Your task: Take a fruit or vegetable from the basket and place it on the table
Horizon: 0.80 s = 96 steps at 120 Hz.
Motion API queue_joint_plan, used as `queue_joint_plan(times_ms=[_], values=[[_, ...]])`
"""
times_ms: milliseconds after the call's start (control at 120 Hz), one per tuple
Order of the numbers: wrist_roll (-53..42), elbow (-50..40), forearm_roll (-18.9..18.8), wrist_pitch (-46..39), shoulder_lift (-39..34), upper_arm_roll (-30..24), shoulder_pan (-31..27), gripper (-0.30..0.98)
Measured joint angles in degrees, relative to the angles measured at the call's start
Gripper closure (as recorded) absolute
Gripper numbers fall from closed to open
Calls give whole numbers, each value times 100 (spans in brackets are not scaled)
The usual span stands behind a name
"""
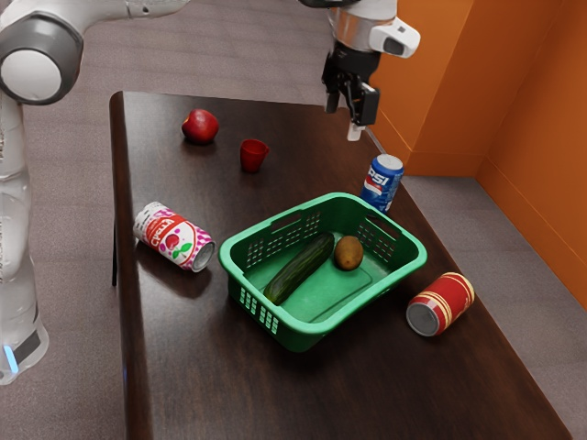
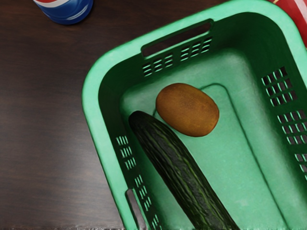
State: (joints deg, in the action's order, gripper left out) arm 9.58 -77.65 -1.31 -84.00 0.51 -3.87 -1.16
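1. A black two-finger gripper (image 1: 352, 117) hangs in the air, apart from the green basket (image 1: 392, 275) and its contents. The pincer stands open.

2. Inside the basket, a brown kiwi (image 2: 187, 109) lies on the floor near the corner closest to the Pepsi can (image 1: 382, 182). It is one of two pieces of produce there.

3. The other, a dark green cucumber (image 2: 178, 170), stretches along the basket floor, one end near that same corner. The kiwi sits just beside that end; whether they touch is unclear.

4. The basket stands upright on a dark wooden table (image 1: 266, 394), between its two long edges.

5. The Pepsi can is upright near the long edge on the exterior view's right. A red can (image 1: 442, 303) lies on its side near the same edge, on the other side of the basket's end.

6. Near the opposite long edge, a white-and-pink can (image 1: 174, 237) lies on its side.

7. A red apple (image 1: 200, 126) rests toward the table's far corner on the exterior view's left, with a small red cup (image 1: 253, 155) near it.
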Motion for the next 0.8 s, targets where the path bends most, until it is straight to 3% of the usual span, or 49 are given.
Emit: queue_joint_plan(times_ms=[333,800], values=[[-79,21,-32,149,160,43,81,0],[-2416,-539,-29,540,133,-20,142,1]])
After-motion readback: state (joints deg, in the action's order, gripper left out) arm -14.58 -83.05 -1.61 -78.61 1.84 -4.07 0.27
